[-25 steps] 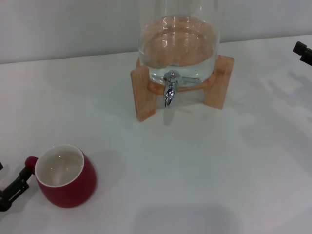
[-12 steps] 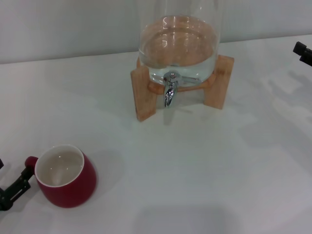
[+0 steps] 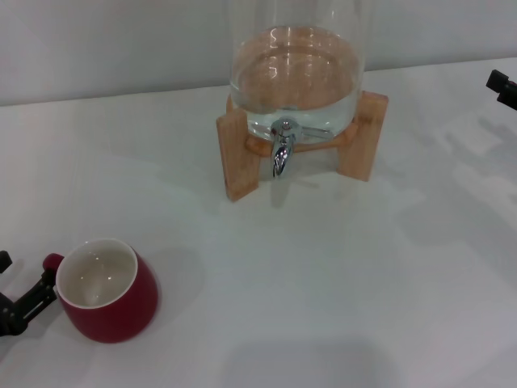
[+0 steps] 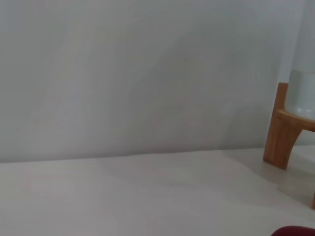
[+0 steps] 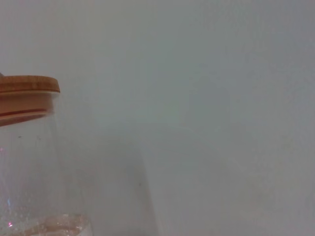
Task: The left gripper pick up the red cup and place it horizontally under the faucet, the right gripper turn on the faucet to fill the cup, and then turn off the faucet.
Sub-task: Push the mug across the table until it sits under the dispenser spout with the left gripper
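The left gripper (image 3: 18,301) has slid a touch toward the tabletop's (image 3: 323,283) back edge, and the red cup (image 3: 105,289) has barely budged, so no lift yet. The cup sits upright near the front left, well apart from the faucet (image 3: 281,153) on its wooden stand (image 3: 241,153). One black finger touches the cup's small handle; the gripper is wide open, not clamped. The right gripper (image 3: 502,86) waits at the far right edge, its state unclear
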Controlling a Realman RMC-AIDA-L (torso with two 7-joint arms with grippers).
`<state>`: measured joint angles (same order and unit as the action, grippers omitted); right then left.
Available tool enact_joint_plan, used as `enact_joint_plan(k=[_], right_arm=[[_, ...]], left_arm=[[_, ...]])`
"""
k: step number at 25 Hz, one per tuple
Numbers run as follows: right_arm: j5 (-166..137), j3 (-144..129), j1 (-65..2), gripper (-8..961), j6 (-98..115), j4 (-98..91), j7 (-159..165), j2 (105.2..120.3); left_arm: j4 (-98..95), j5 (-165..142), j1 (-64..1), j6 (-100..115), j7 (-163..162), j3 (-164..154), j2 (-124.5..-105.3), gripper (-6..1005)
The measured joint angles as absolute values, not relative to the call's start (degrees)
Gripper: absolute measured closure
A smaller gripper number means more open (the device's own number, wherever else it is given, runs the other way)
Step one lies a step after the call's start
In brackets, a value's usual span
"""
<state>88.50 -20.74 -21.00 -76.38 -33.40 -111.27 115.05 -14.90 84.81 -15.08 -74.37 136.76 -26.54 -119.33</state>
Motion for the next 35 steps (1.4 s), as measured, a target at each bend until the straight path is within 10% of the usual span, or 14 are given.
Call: enact_joint_plan(k=[25, 35], right_arm=[[88.5, -20.7, -21.4, 155, -75.5, -33.4, -111.4, 115.05], [88.6, -20.7, -21.5, 155, -75.0, -33.4, -111.4, 115.05]], left_arm=[[-14.7, 84.7, -16.4, -74.0, 136.4, -26.5, -119.3, 157], [-14.8, 84.8, -16.4, -73.8, 136.1, -26.5, -119.28, 589]])
